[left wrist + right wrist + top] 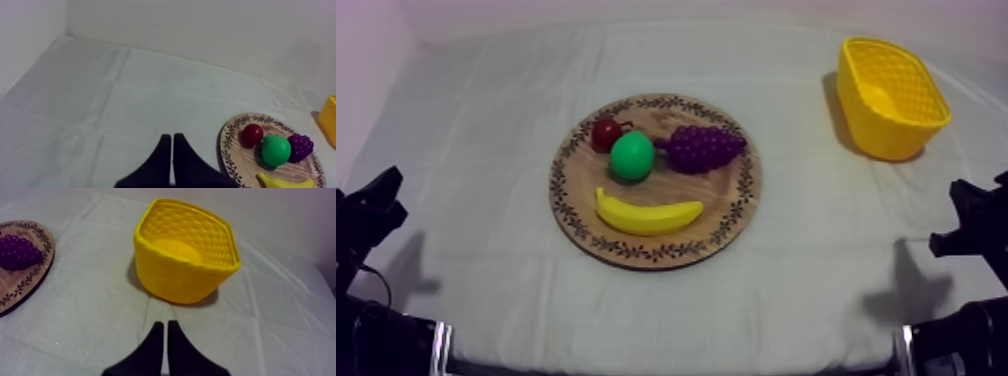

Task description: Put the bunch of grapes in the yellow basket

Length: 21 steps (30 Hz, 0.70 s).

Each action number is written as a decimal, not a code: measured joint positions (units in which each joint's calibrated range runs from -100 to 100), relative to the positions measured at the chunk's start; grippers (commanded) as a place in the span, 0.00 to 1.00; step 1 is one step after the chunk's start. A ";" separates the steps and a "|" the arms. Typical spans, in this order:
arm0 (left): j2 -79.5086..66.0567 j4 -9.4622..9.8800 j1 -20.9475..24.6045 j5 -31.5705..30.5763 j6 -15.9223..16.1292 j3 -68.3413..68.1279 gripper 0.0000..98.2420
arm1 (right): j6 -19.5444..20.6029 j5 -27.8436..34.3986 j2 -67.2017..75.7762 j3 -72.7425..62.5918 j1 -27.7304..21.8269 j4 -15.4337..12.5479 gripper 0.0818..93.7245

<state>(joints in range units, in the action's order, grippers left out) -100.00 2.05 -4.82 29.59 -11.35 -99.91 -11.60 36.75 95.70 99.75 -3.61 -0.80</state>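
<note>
A purple bunch of grapes (704, 147) lies on the round wooden board (734, 205) at its right rear part, beside a green pear (632, 156). The yellow basket (892, 97) stands at the far right of the table and holds nothing. My left gripper (376, 205) hangs above the table at the left edge, well away from the board; in the left wrist view its fingers (171, 145) lie together as a narrow wedge. My right gripper (966, 215) hangs above the table at the right edge, nearer than the basket; its fingers (165, 330) are also shut on nothing, pointing at the basket (186, 253).
A small red fruit (606, 133) sits behind the pear and a banana (648, 214) lies at the board's front. Grey-white cloth spreads around the board, with bare stretches between board and basket. A wall rises at the back.
</note>
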 measured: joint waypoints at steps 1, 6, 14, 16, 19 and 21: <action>0.00 0.00 0.00 0.00 0.00 0.00 0.00 | 0.00 0.00 0.00 0.00 0.00 0.00 0.01; 0.00 0.00 0.00 0.00 0.00 0.00 0.00 | 1.49 0.00 0.00 0.00 0.00 0.00 0.01; 0.00 0.00 0.00 0.00 0.00 0.00 0.00 | -1.77 0.08 0.00 0.00 0.22 0.00 0.01; 0.00 0.00 0.00 0.00 0.00 0.00 0.00 | -2.07 0.16 0.00 0.00 0.23 0.00 0.01; 0.00 0.00 0.00 0.00 0.00 0.00 0.00 | -2.11 0.75 0.00 0.00 0.23 0.00 0.01; 0.00 0.00 0.00 0.00 0.00 0.00 0.00 | -2.08 0.87 0.00 0.00 0.23 0.00 0.01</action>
<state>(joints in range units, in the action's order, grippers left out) -100.00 2.05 -4.82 29.59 -11.35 -99.91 -13.68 37.62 95.70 99.75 -3.38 -0.80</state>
